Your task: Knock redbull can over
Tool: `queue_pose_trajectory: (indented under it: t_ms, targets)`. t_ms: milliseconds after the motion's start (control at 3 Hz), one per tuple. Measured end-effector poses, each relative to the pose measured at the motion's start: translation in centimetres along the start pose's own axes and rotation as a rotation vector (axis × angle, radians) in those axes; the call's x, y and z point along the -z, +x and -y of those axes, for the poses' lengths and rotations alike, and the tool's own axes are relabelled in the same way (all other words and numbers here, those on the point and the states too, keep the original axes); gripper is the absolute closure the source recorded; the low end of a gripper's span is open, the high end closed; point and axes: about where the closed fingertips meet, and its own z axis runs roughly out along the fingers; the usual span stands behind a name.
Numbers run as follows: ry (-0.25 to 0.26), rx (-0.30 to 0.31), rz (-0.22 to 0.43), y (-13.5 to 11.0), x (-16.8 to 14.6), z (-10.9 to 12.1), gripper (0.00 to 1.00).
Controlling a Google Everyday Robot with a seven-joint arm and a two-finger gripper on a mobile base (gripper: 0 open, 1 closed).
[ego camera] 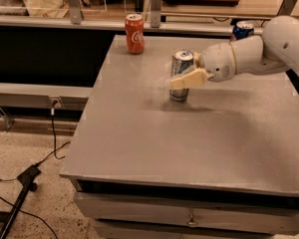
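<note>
The redbull can (179, 92) is slim and silver with blue panels. It stands upright on the grey table (189, 138), a little behind the table's middle. My gripper (185, 78) comes in from the right on the white arm (249, 54). Its cream-coloured tip lies across the front of the can at mid-height, touching or nearly touching it, and hides part of the can's side.
An orange-red Coca-Cola can (134, 33) stands at the table's back left. A dark-blue Pepsi can (242, 30) stands at the back right, behind my arm. A shelf with glass panels runs behind the table. Cables and a stand lie on the floor at the left.
</note>
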Motion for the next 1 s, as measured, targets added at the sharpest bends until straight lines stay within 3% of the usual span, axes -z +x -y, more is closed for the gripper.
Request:
queue_pose_trajectory:
  t_ms: [333,667,1000]
  targets:
    - [-0.016,0.015,-0.061,-1.3,-1.1,-0.4,0.88]
    - [0.014,0.109,-0.248,-5.1,-2.5,-2.1,1.0]
    - [0.075,0.187,-0.466,-6.0,-2.1,-3.0,1.0]
